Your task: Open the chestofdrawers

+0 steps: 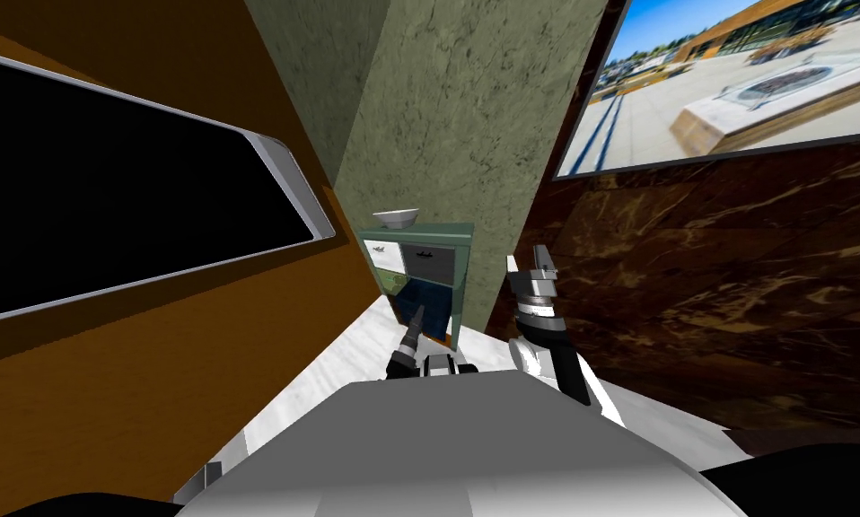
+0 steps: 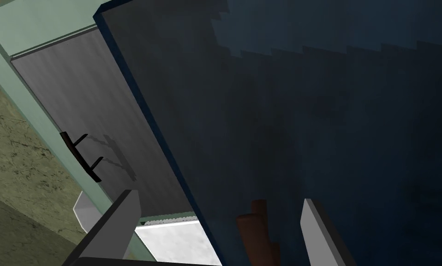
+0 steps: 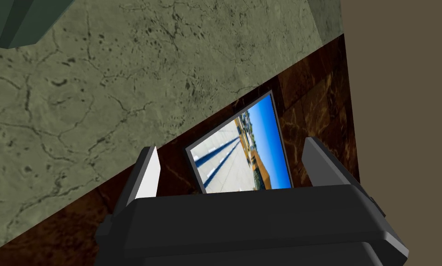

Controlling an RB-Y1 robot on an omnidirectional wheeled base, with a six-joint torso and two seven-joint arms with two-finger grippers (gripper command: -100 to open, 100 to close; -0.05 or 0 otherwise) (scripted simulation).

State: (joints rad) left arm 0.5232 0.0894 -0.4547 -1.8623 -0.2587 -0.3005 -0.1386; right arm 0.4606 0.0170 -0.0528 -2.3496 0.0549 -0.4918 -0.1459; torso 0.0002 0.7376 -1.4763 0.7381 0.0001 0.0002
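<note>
The chest of drawers (image 1: pixel 460 235) has a green frame and stands in a corner straight ahead. Its top right drawer front (image 2: pixel 91 101) is grey with a black bar handle (image 2: pixel 80 157). Beside it a dark blue front (image 2: pixel 307 115) stands proud of the grey one and carries a brown handle (image 2: pixel 256 226). My left gripper (image 2: pixel 220 196) is open with that brown handle between its fingers (image 2: pixel 123 217), not clamped. In the head view the left gripper (image 1: pixel 416 316) points at the blue front (image 1: pixel 424 301). My right gripper (image 1: pixel 531 262) is raised at the right and stands open (image 3: pixel 229 150).
A white bowl (image 1: pixel 396 216) sits on top of the chest. A brown wall with a grey-framed black panel (image 1: pixel 105 197) runs close on the left. A green stone wall (image 1: pixel 473 135) and a dark brown marbled wall (image 1: pixel 733 296) close in on the right. The floor (image 1: pixel 347 359) is white.
</note>
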